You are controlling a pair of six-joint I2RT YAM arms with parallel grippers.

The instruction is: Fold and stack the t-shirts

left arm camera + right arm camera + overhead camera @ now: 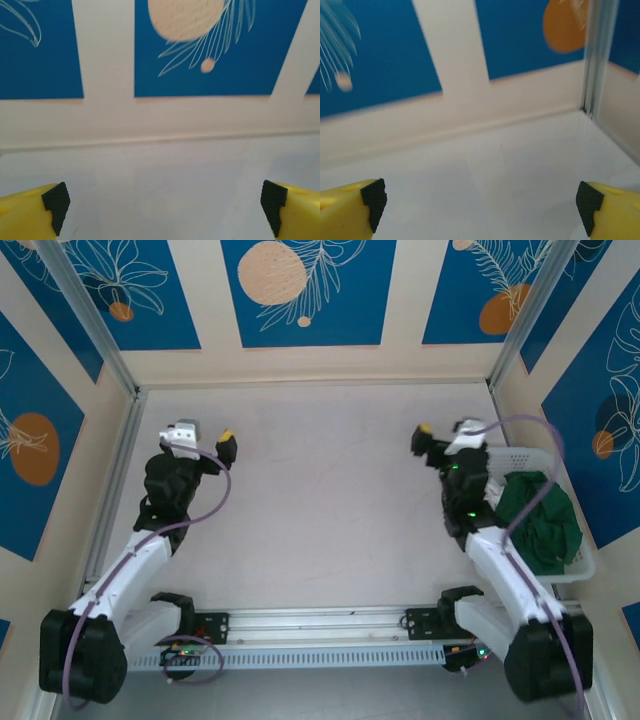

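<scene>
Top external: dark green t-shirt (pixel 542 523) is bunched up in the white lattice basket (pixel 522 455) at the right edge of the counter (pixel 320 510), toward the near right corner. The cloth is crumpled, not folded, and fills the near part of the basket.

Left end effector (pixel 226 446) hangs over the counter near the left edge, about mid-depth, pointing toward the back wall (pixel 310 355). It's released: jaws spread wide, nothing between them. Right end effector (pixel 423 438) sits opposite it near the right edge, just beside the basket's left side and apart from the shirt. Also released, gripping nothing. The right arm crosses in front of the basket's left side in this view.

Left wrist: yellow fingers with black pads (pixel 56 205) sit at the bottom corners of the frame, bare counter between them. Past the far edge are blue wall panels (pixel 40 50).

Right wrist: same layout, pads (pixel 374 200) wide apart over bare counter. The far right corner of the counter is visible, with a metal post (pixel 592 55) standing in it.
</scene>
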